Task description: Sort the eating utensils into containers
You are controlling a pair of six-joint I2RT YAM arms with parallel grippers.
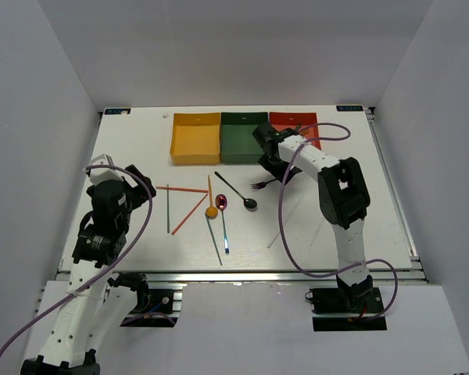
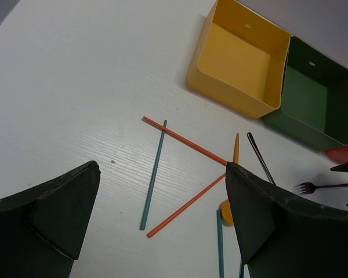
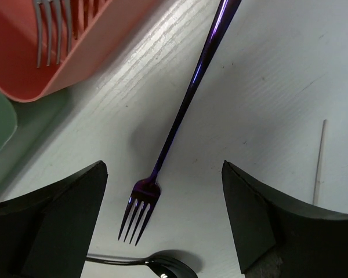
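The iridescent purple fork [image 3: 180, 119] lies flat on the white tabletop [image 3: 267, 87] near its far edge, just before the red-orange tray [image 3: 23, 69], untouched between the wide-open, empty jaws of the right gripper [image 3: 162, 168], with plain white walls [image 1: 234, 47] enclosing the table.

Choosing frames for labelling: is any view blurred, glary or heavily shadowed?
Top view: evenly lit and sharp, no glare on the yellow tray. Left wrist view: an orange chopstick is crisp, the left fingers dark and soft. Right wrist view: the purple fork carries a glint along its handle and a soft shadow beside it; right fingers dark.
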